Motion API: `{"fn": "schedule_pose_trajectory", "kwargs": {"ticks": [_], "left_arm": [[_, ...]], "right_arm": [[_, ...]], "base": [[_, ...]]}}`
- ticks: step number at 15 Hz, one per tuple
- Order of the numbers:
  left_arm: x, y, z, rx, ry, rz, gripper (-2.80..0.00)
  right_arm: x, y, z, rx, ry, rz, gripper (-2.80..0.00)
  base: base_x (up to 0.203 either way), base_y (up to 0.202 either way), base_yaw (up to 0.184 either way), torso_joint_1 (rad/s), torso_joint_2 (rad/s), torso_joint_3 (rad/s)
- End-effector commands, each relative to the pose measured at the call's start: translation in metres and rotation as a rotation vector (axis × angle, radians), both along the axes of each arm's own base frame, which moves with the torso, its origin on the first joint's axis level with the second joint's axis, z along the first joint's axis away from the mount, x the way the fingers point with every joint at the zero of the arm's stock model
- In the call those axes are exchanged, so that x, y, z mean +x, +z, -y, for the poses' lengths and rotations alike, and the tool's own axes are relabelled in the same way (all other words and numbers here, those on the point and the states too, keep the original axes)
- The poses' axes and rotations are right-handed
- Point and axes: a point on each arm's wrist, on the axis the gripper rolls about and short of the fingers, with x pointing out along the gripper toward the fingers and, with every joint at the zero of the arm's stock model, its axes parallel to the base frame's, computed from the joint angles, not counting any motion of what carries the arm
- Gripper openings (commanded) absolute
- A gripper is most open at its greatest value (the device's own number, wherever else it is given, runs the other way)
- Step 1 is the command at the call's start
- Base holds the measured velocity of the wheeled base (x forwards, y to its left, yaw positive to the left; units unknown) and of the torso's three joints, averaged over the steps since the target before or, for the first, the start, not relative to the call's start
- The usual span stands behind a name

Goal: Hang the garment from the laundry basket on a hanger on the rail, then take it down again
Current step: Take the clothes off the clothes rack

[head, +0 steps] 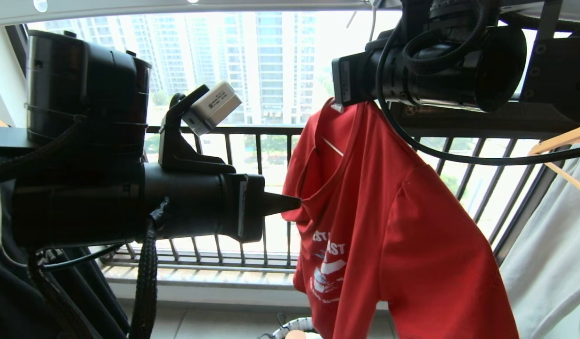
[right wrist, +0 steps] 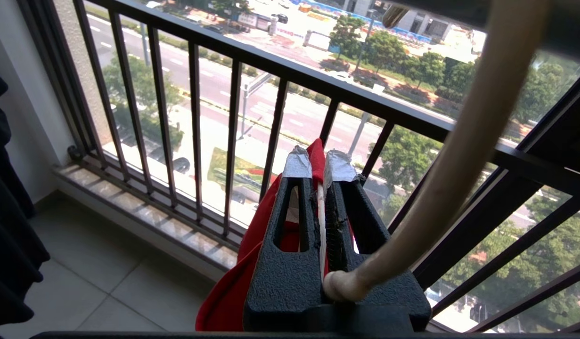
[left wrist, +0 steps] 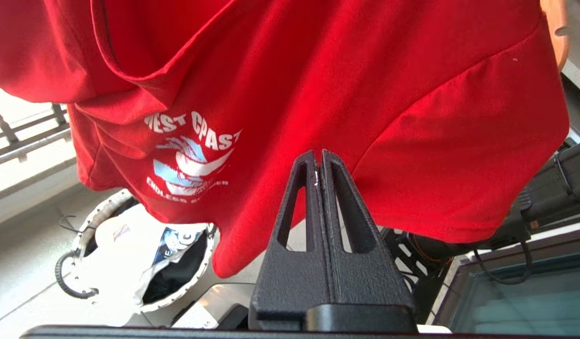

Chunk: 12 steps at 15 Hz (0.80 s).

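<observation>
Black left gripper (head: 297,204), at frame centre in the head view, is pinched shut, empty, at the red garment (head: 388,221); the right gripper (right wrist: 318,162), upper right there, clamps garment and hanger (right wrist: 322,221) together. Farther down, the laundry basket (left wrist: 99,219) waits. The left should nudge the fabric gently sideways, avoiding tugging it free.

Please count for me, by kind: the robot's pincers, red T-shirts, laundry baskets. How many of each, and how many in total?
Pincers: 2 (left pincer, right pincer)
Red T-shirt: 1
Laundry basket: 1
Total: 4
</observation>
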Motion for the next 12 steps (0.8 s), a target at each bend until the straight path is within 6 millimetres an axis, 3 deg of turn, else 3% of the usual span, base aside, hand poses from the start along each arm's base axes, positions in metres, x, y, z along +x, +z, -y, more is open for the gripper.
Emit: {"fn": "schedule_pose_trajectory", "kwargs": {"ticks": [1, 3, 4, 12], "left_arm": [[0.015, -0.002, 0.01, -0.056, -0.01, 0.045, -2.8], [0.025, 0.006, 0.013, -0.114, -0.065, 0.07, -2.8], [0.031, 0.009, 0.014, -0.126, -0.081, 0.077, 0.0], [0.104, -0.007, 0.023, -0.163, -0.243, 0.192, 0.0]], "right_arm": [[-0.001, 0.001, 0.001, 0.002, -0.003, 0.003, -2.8], [-0.001, 0.002, 0.001, 0.003, -0.002, 0.004, -2.8], [-0.002, 0.002, 0.002, 0.003, -0.002, 0.004, -2.8], [0.0, 0.0, 0.0, -0.003, 0.0, 0.0, -2.8]], "base": [[0.0, 0.0, 0.0, 0.0, 0.0, 0.0], [0.0, 0.0, 0.0, 0.0, 0.0, 0.0], [0.0, 0.0, 0.0, 0.0, 0.0, 0.0], [0.0, 0.0, 0.0, 0.0, 0.0, 0.0]]}}
